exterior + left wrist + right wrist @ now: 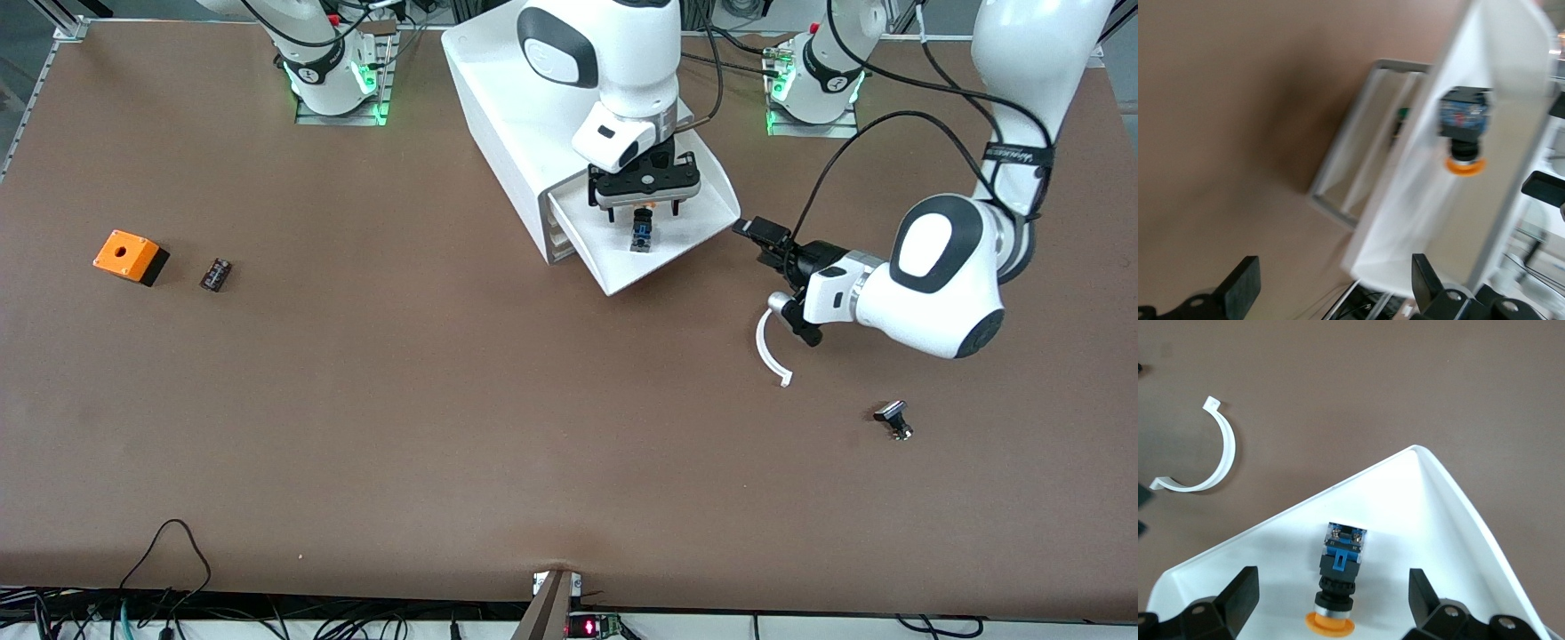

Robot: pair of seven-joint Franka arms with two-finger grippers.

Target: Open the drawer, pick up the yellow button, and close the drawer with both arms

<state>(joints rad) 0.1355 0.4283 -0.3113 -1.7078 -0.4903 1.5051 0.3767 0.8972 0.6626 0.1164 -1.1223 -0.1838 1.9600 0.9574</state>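
The pulled-out drawer [702, 218] is open from above, but the right gripper [647, 209] hangs over the button [640, 236] with jaws spread, filling that way in. The left gripper [766, 238], jaws apart, sits just beside the drawer's corner, with a white curved strip [766, 348] on the counter [498, 427] near it.

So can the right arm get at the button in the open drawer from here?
Probably yes. The right gripper hangs open straight above the button, which lies alone in the pulled-out drawer, nothing covering it. The left gripper is open beside the drawer, out of the way.
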